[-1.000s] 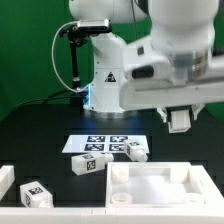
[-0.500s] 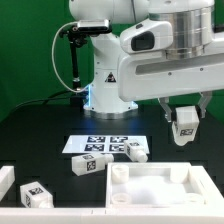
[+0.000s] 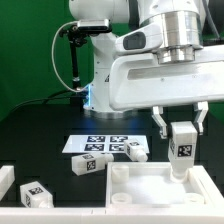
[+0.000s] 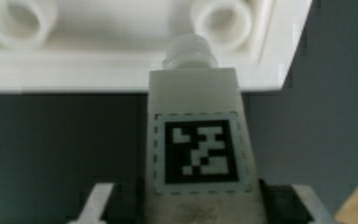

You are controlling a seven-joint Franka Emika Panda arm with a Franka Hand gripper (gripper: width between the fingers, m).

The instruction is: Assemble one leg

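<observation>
My claw (image 3: 181, 141) was clenched on the leg (image 3: 182, 150), with 1 finger on each side of it. The leg stood upright, and its black-and-white tag (image 4: 201, 151) faced out. Its lower end hung over the big white tray (image 3: 150, 190), at the tray's back corner on the exterior view's right. I could not tell if the leg touched the tray. In the wrist view, the leg's little tip (image 4: 192, 50) pointed at the tray's edge, near 1 of the tray's 4 round holes (image 4: 220, 17). Other small blocks (image 3: 87, 166) with tags lay on the black table (image 3: 40, 140), near the marker board (image 3: 100, 143).
</observation>
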